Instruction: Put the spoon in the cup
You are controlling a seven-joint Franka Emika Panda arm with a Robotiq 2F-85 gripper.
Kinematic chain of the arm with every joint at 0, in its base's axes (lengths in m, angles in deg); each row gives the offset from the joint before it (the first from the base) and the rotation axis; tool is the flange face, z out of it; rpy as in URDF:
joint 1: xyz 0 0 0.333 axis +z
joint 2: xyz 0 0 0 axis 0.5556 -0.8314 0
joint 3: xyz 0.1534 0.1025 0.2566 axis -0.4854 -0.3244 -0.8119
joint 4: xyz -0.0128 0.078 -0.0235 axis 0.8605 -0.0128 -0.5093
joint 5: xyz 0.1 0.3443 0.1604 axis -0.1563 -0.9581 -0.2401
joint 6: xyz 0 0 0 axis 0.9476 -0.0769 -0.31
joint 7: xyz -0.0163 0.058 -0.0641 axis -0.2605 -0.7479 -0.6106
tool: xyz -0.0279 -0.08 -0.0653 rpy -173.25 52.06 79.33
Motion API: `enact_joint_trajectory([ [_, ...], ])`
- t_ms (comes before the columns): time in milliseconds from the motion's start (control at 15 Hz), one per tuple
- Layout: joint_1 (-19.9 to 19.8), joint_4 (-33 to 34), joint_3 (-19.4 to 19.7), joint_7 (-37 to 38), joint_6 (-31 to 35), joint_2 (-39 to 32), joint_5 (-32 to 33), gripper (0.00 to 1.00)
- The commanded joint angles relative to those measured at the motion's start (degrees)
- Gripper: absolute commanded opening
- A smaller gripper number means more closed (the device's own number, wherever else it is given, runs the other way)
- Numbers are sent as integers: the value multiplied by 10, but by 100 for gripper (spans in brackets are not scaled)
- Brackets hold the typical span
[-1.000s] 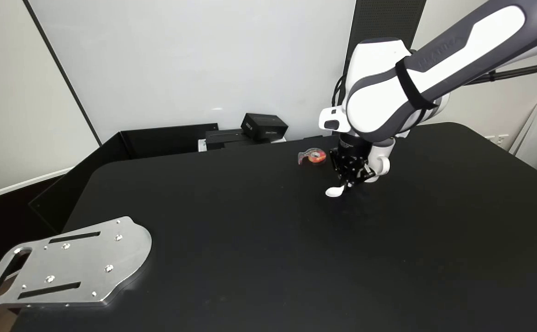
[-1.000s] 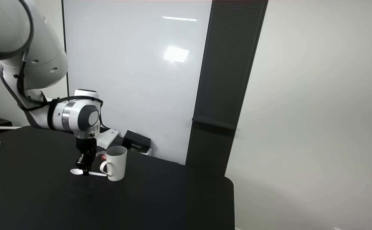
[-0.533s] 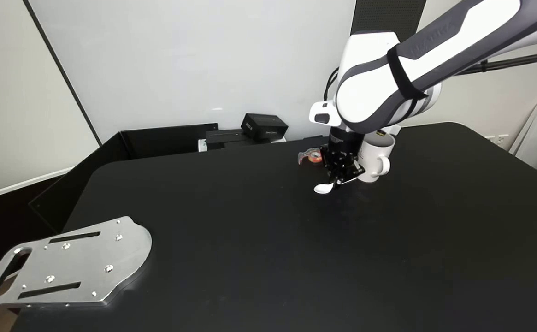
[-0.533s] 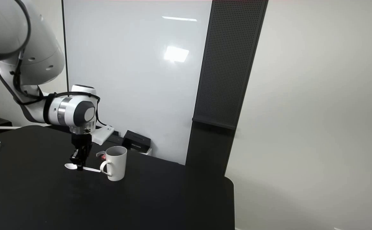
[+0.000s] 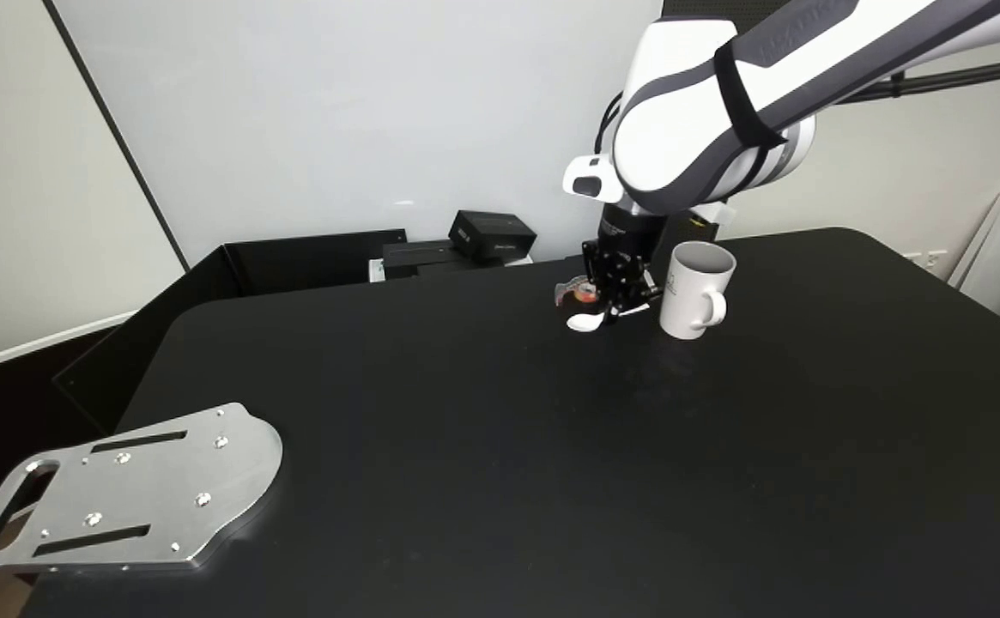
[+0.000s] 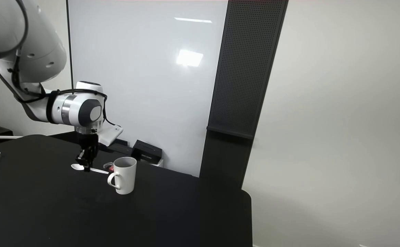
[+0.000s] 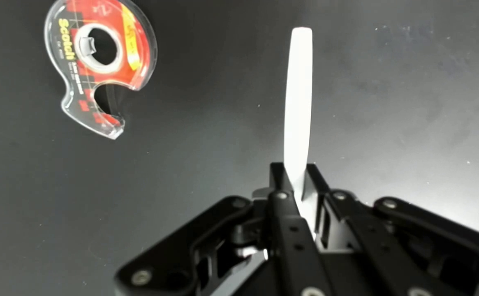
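The white spoon shows in both exterior views, its bowl [image 5: 585,323] [image 6: 77,167] on one side of my gripper and its handle on the other. My gripper [image 5: 612,314] [image 6: 87,168] is shut on it and appears to hold it roughly level above the table. In the wrist view the gripper [image 7: 296,169] has the spoon handle [image 7: 299,98] between its fingertips, pointing away; the bowl is hidden. The white mug [image 5: 690,296] [image 6: 127,176] stands upright on the table beside the gripper, apart from it. The mug is out of the wrist view.
A red clear-plastic tape dispenser [image 7: 79,78] lies near the gripper; it also shows in both exterior views [image 5: 586,293] [image 6: 111,168]. A metal plate [image 5: 156,481] lies at the table's side. Black boxes [image 5: 491,234] [image 6: 147,151] stand beyond the table edge.
In an exterior view my gripper and the held spoon move left, away from the mug, then upward. The mug has not moved and is now less covered by the arm.
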Motion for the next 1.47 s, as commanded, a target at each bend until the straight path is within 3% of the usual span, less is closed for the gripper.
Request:
enact_joint_trajectory([
  [0,-3,10,-1,21,-19,16,-8,3],
  [800,-24,-8,-9,32,-13,74,-54,3],
  [1400,-90,-58,-48,4,5,119,-134,3],
])
